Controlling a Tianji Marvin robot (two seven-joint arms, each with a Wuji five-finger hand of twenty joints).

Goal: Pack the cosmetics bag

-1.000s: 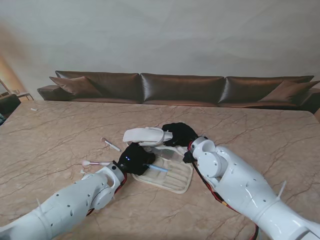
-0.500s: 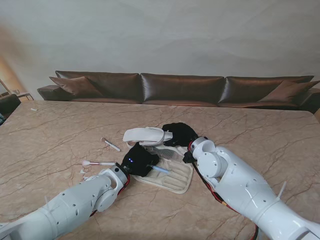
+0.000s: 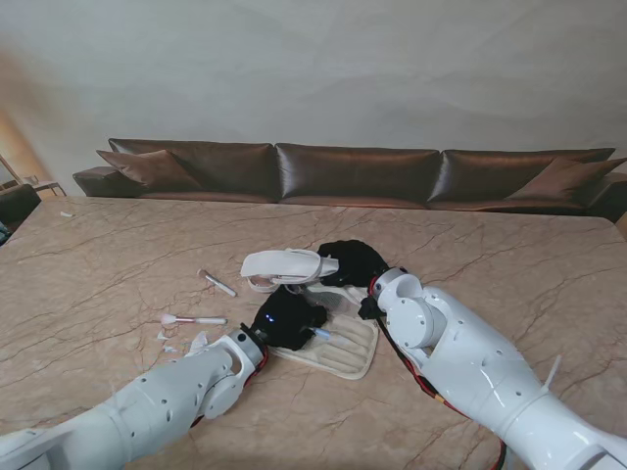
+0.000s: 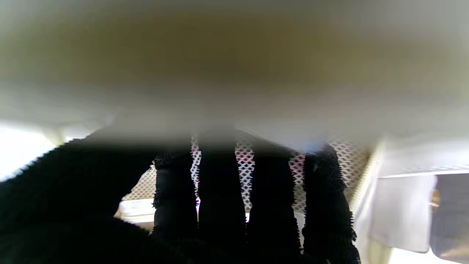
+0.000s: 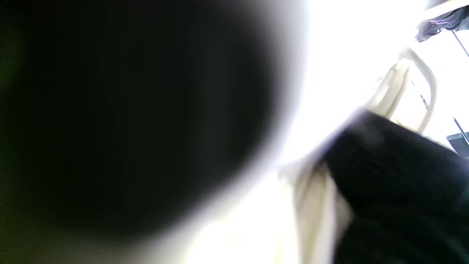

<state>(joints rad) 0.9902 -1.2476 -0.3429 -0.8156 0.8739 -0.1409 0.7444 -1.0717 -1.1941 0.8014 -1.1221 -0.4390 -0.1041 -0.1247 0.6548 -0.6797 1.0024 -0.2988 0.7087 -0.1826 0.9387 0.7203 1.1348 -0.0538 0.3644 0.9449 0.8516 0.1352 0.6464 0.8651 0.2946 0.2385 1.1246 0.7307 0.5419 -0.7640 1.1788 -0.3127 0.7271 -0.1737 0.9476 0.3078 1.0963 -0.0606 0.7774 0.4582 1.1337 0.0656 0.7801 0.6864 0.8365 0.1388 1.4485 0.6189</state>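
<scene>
So the left hand (image 3: 290, 320) is pinching a pale blue stick-like item (image 3: 320, 334), long axis pointing right into the open cream fabric cosmetics bag (image 3: 345, 354); right hand (image 3: 351, 260) grips the lid flap (image 3: 286, 265), holding it up.

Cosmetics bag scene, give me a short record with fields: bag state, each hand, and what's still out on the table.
bag: cream cosmetics bag lying open on the marble table, lid flap raised
right hand: right hand at the flap's edge, holding it up
left hand: left hand over the open bag with a light blue item at its fingers; grip unclear
still out: pink-tipped brush and small white tube, left of the bag
</scene>
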